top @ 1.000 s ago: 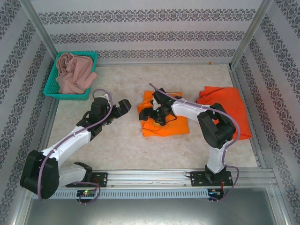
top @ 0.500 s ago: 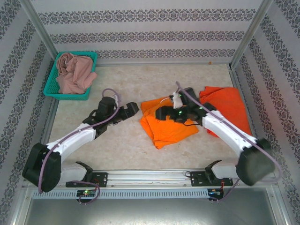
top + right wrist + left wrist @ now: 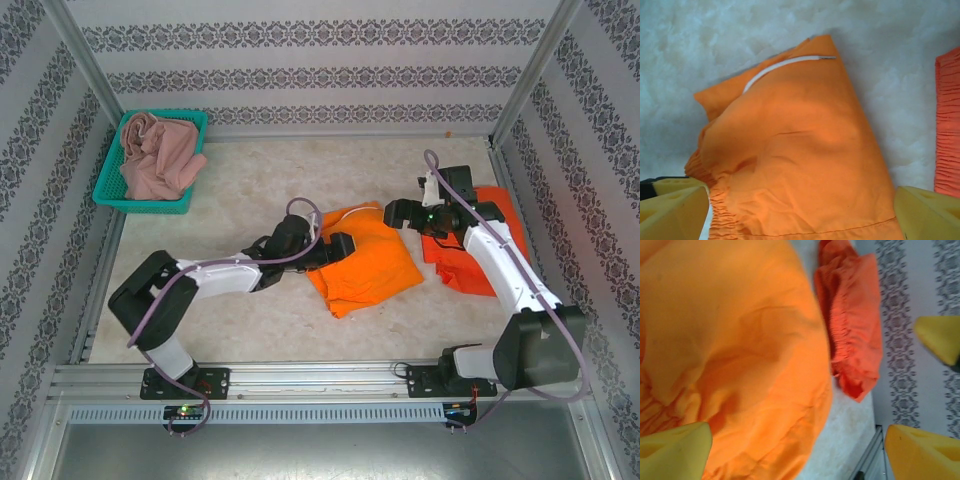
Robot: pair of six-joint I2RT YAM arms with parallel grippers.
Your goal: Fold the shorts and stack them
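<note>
On the table (image 3: 250,180), the bright orange shorts (image 3: 368,262) lie at the centre of the overhead view as a loosely folded bundle, set askew. The step looks to be squaring that fold and setting it on the red-orange shorts (image 3: 452,268), just beside it to the right. The robot would do well to pinch all layers at opposite edges and lift both ends level, so the fold does not spill. The dusty pink shorts (image 3: 155,160) lie crumpled in the teal basket (image 3: 140,205), upper left. The left gripper (image 3: 340,247) sits at the bundle's left edge and the right gripper (image 3: 398,213) at its upper right corner; both stand wide, holding nothing. A white drawstring (image 3: 785,65) pokes out near the top of the right wrist view
</note>
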